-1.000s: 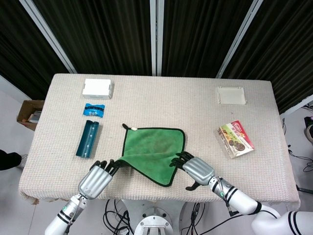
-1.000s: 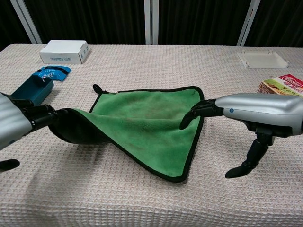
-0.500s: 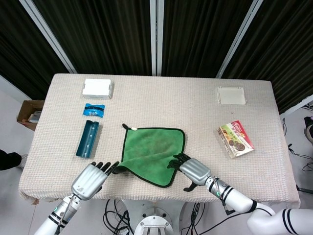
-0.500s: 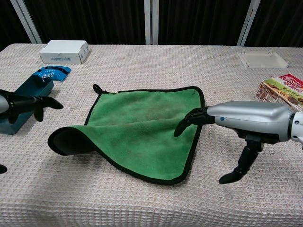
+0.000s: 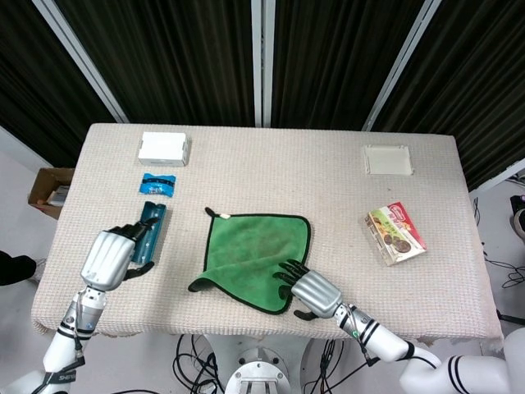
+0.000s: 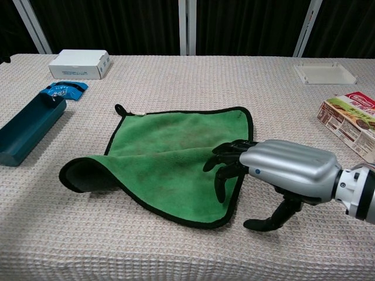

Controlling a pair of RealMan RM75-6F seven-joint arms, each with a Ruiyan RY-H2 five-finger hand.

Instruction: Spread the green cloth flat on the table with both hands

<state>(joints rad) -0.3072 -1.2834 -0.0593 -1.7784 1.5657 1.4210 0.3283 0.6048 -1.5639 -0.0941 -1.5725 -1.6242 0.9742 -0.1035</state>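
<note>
The green cloth with black trim lies mostly flat in the middle of the table's front half. Its front left corner curls up and shows a dark underside. My right hand rests at the cloth's front right part. Its fingertips lie on the green surface and its thumb hangs off the cloth over the table. It also shows low in the head view as the right hand. My left hand holds nothing and hovers apart from the cloth, by the teal box's near end. The chest view does not show it.
A long teal box lies left of the cloth, with a blue packet and a white box behind it. A white square tray sits at the back right and a biscuit box lies right of the cloth.
My left hand let go of the cloth's front left corner and drew away to the left, out of the chest view. The cloth dropped onto the table. My right hand settled lower on it.
</note>
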